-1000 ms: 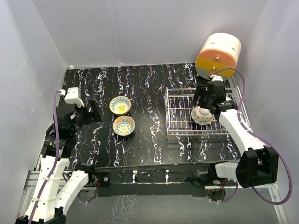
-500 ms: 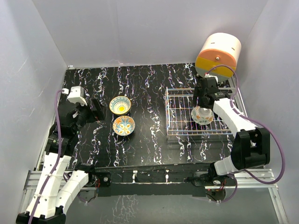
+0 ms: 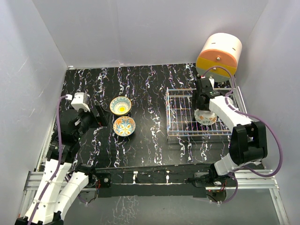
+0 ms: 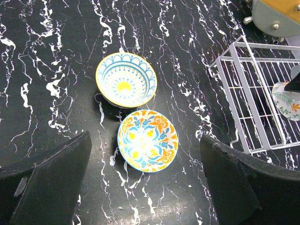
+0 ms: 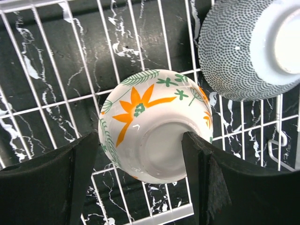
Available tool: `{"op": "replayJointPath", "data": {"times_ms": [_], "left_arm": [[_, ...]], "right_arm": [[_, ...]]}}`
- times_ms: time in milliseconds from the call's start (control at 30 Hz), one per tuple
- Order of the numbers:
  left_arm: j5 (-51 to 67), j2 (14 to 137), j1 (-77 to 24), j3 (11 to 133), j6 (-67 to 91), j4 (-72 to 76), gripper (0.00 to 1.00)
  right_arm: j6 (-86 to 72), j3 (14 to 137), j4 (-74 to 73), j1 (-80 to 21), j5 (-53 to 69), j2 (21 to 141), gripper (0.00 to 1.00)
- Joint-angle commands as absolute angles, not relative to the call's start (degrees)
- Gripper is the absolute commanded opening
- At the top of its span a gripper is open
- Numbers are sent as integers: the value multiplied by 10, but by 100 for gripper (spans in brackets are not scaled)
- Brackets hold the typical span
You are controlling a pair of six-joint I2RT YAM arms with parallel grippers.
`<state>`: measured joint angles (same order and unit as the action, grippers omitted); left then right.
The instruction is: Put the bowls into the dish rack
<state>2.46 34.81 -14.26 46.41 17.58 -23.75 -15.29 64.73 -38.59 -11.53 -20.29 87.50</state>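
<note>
From above, you saw two glossy painted bowls [image 3: 123, 116] on black marbled tabletop [image 3: 150, 89], the wire dish rack [image 3: 180, 115] at right.

Left wrist: left gripper [image 4: 145, 185] gaped, empty.

Right wrist: right gripper [image 5: 140, 180] stood wide around an upturned floral bowl [image 5: 157, 124] in the rack; grip uncertain.

A lab test cell – plain white walls [image 3: 140, 28] box in a black marbled table [image 3: 145, 89]
</note>
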Motion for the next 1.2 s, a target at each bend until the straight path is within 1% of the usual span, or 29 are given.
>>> {"op": "replayJointPath", "data": {"times_ms": [0, 267, 367, 400, 533, 867, 1033, 1167], "left_arm": [[30, 339, -157, 450, 184, -222, 97], [17, 315, -174, 426, 185, -223, 97], [12, 313, -183, 418, 183, -222, 97], [11, 311, -185, 417, 182, -222, 97], [8, 303, -193, 414, 181, -222, 97], [0, 310, -211, 425, 176, -225, 97], [0, 321, -214, 441, 174, -241, 97], [3, 333, -214, 451, 177, -251, 97]], "right_arm": [[-176, 659, -412, -117, -258, 878, 74], [-201, 621, -444, -116, -320, 855, 75], [-207, 606, -441, -113, -339, 844, 77], [-208, 600, -440, -111, -348, 842, 79], [-212, 588, -436, -89, -366, 839, 81], [-220, 594, -380, -36, -358, 818, 81], [-215, 575, -351, -4, -341, 810, 81], [-212, 559, -324, -2, -324, 777, 81]]}}
